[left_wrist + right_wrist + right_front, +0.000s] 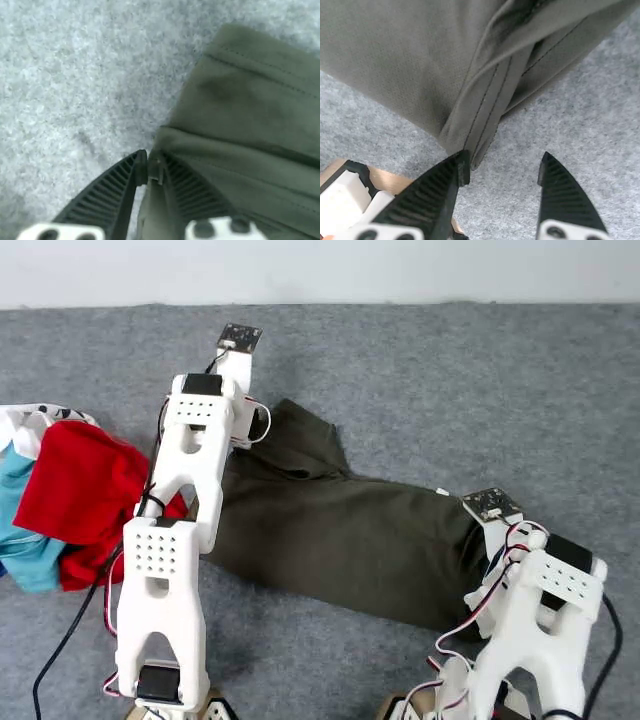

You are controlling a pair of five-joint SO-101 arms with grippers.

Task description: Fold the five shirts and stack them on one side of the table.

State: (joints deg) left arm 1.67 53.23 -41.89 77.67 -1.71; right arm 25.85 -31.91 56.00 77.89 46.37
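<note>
grey felt [75,75], olive shirt [250,115] within left pincer [153,169]

Olive shirt [420,65] hem on grey felt [600,110], end effector [504,167] spread beside it

Soft, even light falls from above across the grey tabletop [450,370], leaving no hard-edged shadows. The left arm [185,480] throws only a faint, diffuse shadow onto the olive shirt [350,540], and its white shell is bright without glare. The shirt's creases hold the darkest tones. In the left wrist view the felt looks pale, almost washed out, against the dark cloth. In the right wrist view a thin soft shadow runs along the hem, and the deep fold is nearly black.
</note>
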